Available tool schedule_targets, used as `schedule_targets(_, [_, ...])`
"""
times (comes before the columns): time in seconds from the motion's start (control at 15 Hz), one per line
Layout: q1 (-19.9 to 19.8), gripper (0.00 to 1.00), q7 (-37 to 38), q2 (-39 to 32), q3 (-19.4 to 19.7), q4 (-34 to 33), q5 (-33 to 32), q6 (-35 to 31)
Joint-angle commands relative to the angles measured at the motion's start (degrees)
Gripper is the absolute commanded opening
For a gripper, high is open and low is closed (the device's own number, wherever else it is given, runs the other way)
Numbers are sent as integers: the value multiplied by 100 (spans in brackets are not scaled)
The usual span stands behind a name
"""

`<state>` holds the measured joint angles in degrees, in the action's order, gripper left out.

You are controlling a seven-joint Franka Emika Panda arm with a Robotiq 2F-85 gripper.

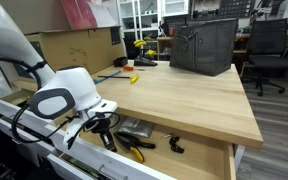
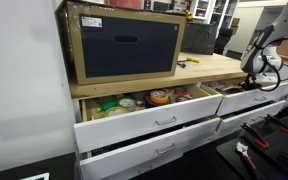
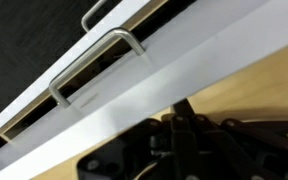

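My gripper (image 3: 183, 108) is shut, its two dark fingers pressed together with nothing between them. The fingertips sit at the inner edge of a white drawer front (image 3: 134, 88), beside light wood. A metal bar handle (image 3: 92, 62) is on the outer face of that front. In an exterior view the gripper (image 1: 108, 140) hangs over the pulled-out top drawer (image 1: 199, 160), close behind its front, near several dark hand tools (image 1: 136, 132). In an exterior view the arm (image 2: 264, 60) stands at the right end of the cabinet, gripper (image 2: 255, 80) down at drawer height.
A dark grey bin (image 1: 204, 45) and small yellow tools (image 1: 134, 76) rest on the wooden top (image 1: 184, 95). A large box (image 2: 124, 42) stands on the cabinet. A drawer (image 2: 149, 100) full of items is open, another handle (image 3: 99, 14) lies below.
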<state>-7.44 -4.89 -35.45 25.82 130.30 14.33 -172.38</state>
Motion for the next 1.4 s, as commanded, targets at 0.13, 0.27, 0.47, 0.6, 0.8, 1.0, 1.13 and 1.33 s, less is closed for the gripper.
schedule_targets(0.13, [913,0,1122,31,947,216,-1286,541])
schedule_targets(0.27, [1079,0,1380,-29,1055,218,-1548,724])
schedule_targets(0.47, [1287,0,1689,-39,1152,250,-1876,1022])
schedule_targets(0.6, [1484,0,1955,-117,1271,229,-2091,1274])
schedule_targets(0.8, [1621,0,2282,-205,1331,234,-2326,1536])
schedule_targets(1.0, [880,0,2130,392,533,543,-1737,1085])
schedule_targets(1.13, [528,0,2000,713,148,721,-1448,1016])
schedule_targets(1.33, [-113,0,1777,1303,-545,1102,-954,865])
